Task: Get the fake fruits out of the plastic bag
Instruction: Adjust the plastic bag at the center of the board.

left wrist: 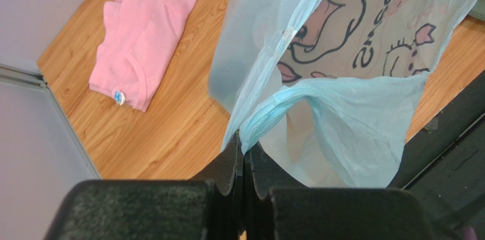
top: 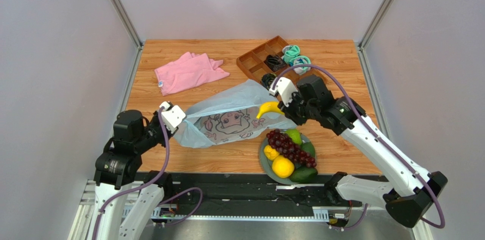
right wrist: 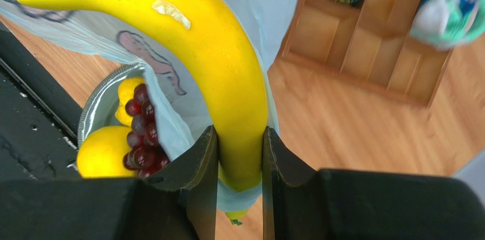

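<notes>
The pale-blue plastic bag with a dark-outlined pink cartoon print lies on the table's middle. My left gripper is shut on a bunched edge of the bag at its left end. My right gripper is shut on the yellow banana, held above the bag's right end; the wrist view shows the banana clamped between both fingers. A grey plate at the front holds the grape bunch, lime-green apple, two lemons and the dark green avocado.
A pink cloth lies at the back left. A wooden compartment tray with rolled teal and black socks stands at the back right. The black rail runs along the table's front edge.
</notes>
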You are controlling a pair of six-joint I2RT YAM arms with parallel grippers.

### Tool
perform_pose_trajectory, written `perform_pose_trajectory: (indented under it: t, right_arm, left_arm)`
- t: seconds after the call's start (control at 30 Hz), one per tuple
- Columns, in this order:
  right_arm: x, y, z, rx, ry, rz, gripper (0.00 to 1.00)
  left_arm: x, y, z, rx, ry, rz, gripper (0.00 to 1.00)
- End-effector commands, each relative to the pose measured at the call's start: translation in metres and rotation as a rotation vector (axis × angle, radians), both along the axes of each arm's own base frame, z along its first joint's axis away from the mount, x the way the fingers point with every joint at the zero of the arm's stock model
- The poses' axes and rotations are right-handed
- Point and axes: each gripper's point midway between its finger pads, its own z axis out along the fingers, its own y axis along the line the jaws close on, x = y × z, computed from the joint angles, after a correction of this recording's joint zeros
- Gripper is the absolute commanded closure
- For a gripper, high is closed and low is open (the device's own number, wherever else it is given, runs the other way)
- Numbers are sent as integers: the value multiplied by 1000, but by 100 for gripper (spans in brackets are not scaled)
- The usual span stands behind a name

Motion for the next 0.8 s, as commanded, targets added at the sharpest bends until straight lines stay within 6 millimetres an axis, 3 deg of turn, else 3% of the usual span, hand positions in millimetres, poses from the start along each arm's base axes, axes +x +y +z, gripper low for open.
perform_pose_trajectory:
  t: [0.0,0.07,0.1,0.17,0.3,0.4,0.5,0.53,0.6,0.63,0.67,0.7,0.73,0.77]
  right_arm:
    - [-22,-51,-14,-1,84,-339,100]
    - [-37,-59,-30,-26,157,-370,100]
    - [-47,-51,-33,0,202,-302,100]
    - [-57,-41,-25,60,190,-202,100]
    - [-59,0,17,284,71,28,100]
    - [-37,35,50,351,-18,138,100]
    - [-5,74,89,413,-41,197,100]
    - [9,88,91,429,-27,185,100]
    - [32,112,155,607,-132,171,100]
    - [41,119,174,675,-165,149,100]
    - [58,126,183,730,-179,93,100]
    - [65,133,221,835,-261,100,100]
    - [71,139,231,894,-237,76,100]
    - [83,148,229,899,-227,68,100]
  left_arm:
    - [5,-3,11,-21,-15,1,100]
    - [7,-1,11,-17,-20,13,100]
    - [8,1,11,-17,-19,26,100]
    - [9,0,12,-20,-24,27,100]
    - [4,-23,13,-101,10,-78,100]
    - [19,-33,24,-181,30,-72,100]
    - [39,-38,57,-232,-27,-54,100]
    - [46,-39,85,-247,-100,-58,100]
    - [61,-44,104,-270,-112,-66,100]
    - [58,-52,136,-298,-172,-120,100]
    - [59,-57,149,-328,-172,-138,100]
    - [63,-62,157,-353,-161,-157,100]
    - [60,-66,180,-381,-201,-179,100]
    - [63,-66,187,-414,-189,-159,100]
